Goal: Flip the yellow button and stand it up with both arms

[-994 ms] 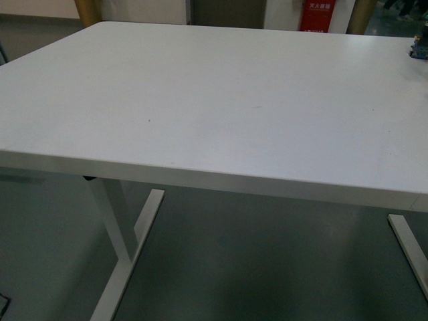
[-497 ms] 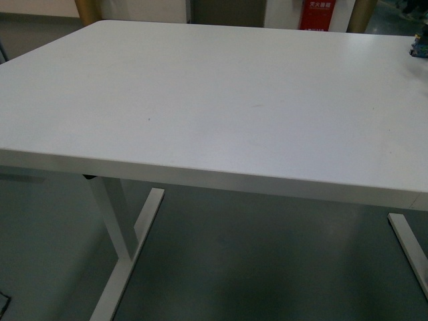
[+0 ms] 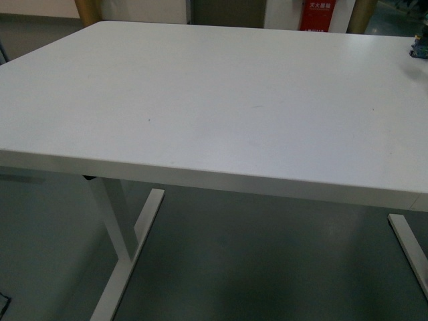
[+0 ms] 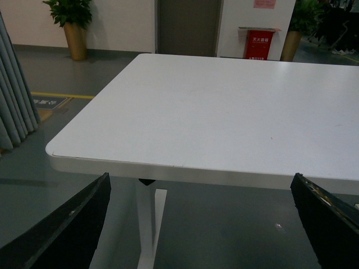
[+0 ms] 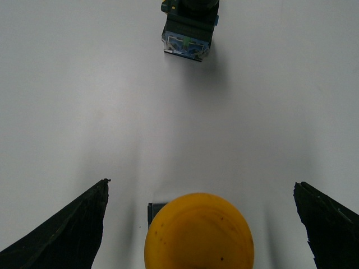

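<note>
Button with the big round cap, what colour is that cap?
Yellow-orange. The yellow button shows its cap best in the right wrist view.

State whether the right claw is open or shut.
Open: the right claw has black fingers far apart, clear of the round yellow-capped button between them.

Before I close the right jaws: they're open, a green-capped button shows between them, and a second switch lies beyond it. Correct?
Not quite. In the right wrist view the yellow button between the open jaws of the right gripper has a yellow cap, not green. The second switch does lie beyond it on the table.
</note>
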